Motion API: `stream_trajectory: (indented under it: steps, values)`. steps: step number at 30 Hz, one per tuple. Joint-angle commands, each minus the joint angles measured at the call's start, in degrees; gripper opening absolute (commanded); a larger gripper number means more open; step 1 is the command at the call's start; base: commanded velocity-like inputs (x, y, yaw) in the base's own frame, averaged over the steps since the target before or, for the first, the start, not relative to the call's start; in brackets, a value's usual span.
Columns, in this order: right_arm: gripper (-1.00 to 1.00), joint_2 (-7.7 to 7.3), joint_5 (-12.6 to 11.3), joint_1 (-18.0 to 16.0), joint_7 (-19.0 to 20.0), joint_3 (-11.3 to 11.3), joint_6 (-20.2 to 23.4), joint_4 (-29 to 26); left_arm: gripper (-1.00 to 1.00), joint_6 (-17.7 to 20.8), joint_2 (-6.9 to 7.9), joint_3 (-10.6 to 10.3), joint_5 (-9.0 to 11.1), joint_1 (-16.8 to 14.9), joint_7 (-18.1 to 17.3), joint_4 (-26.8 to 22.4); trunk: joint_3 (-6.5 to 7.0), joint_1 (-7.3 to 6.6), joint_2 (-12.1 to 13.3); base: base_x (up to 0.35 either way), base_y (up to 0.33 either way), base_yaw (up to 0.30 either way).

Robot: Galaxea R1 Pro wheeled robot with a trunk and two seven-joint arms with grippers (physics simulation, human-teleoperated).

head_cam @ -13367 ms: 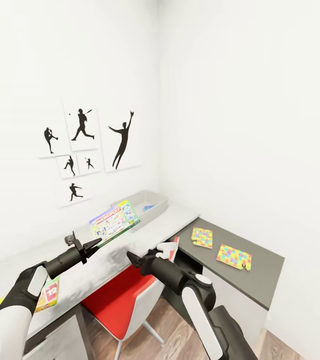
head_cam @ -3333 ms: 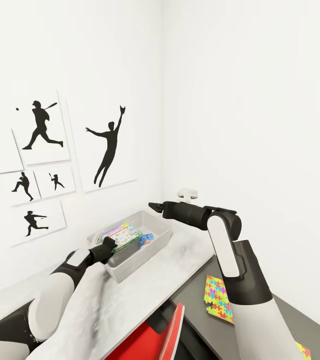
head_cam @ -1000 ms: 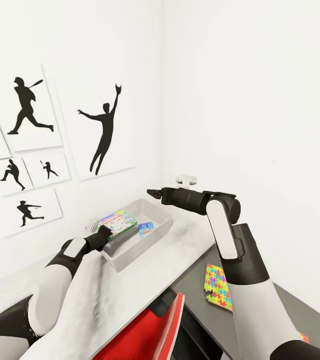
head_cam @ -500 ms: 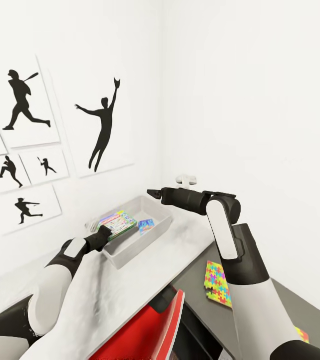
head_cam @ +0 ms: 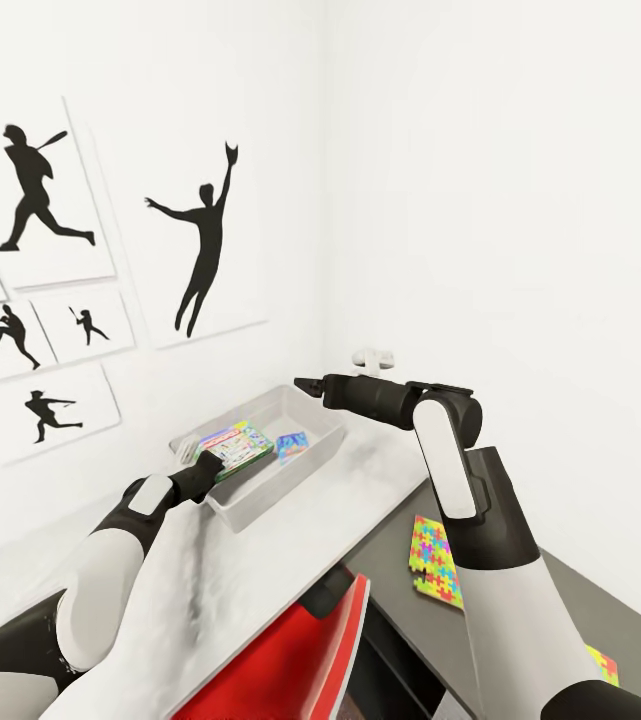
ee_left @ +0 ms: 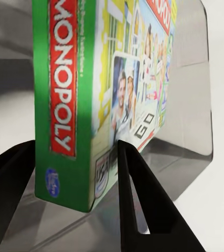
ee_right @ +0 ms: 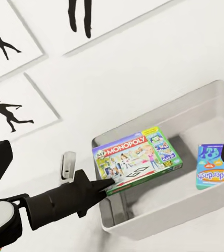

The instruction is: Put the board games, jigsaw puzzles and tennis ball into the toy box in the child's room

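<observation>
Monopoly game going into the toy box

Head view: the left claw (head_cam: 203, 467) is holding the board game (head_cam: 237, 446) over the toy box (head_cam: 260, 495); a puzzle (head_cam: 435, 562) is waiting on the table (head_cam: 550, 610). Left wrist view: the fingers (ee_left: 138, 202) are squeezing the game. Right wrist view: a blue game (ee_right: 213, 166) is lying inside already; I cannot tell the right claw's state.

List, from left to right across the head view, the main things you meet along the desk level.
Left gripper shut on the Monopoly box → small blue game box lying in the toy box → right gripper → jigsaw puzzle on the dark grey table.
</observation>
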Motion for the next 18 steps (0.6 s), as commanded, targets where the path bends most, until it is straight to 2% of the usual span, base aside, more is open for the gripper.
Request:
stream_trajectory:
  steps: [1,6,7,18]
  values:
    - [1.0,0.02,0.2,-0.06,0.18,-0.04,0.23,-0.03,-1.0,0.39,-0.02,0.39,0.11,-0.06,-0.11,-0.02,-0.14,0.02,-0.1,0.0,0.0,0.0]
    - [1.0,0.02,0.2,-0.06,0.18,-0.04,0.2,-0.03,-1.0,0.42,-0.01,0.39,0.11,-0.06,-0.12,-0.03,-0.21,0.02,-0.1,0.0,0.0,0.0]
    - [1.0,0.02,0.2,-0.06,0.18,-0.04,0.2,-0.03,1.0,0.42,-0.02,0.39,0.11,-0.06,-0.14,-0.04,-0.21,0.02,-0.1,0.0,0.0,0.0]
    - [1.0,0.02,0.2,-0.06,0.19,0.03,0.11,-0.03,1.0,0.82,0.01,0.39,0.11,-0.06,-0.18,-1.49,-0.21,0.02,-0.1,0.0,0.0,0.0]
